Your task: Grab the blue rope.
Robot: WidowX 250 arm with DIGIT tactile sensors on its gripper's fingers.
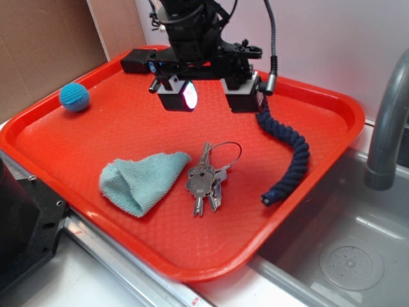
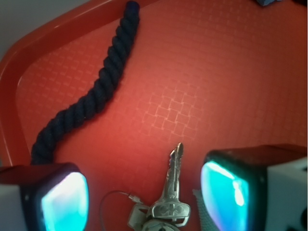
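Note:
The blue rope point(image 1: 291, 153) is a thick dark navy twisted cord lying curved along the right side of the red tray point(image 1: 319, 102). In the wrist view the rope point(image 2: 94, 98) runs from the top middle down to the left finger. My gripper point(image 1: 211, 96) hangs open above the back of the tray, left of the rope's far end. Its right finger point(image 1: 244, 96) is close beside that end. In the wrist view the gripper point(image 2: 144, 197) is open and empty, with keys between the glowing pads point(image 2: 65, 202).
A bunch of keys point(image 1: 206, 179) lies mid-tray, also seen in the wrist view point(image 2: 168, 202). A light teal cloth point(image 1: 142, 179) lies left of it. A teal crocheted ball point(image 1: 75, 97) sits at the tray's far left. A sink point(image 1: 345, 256) and grey faucet point(image 1: 390, 115) are at the right.

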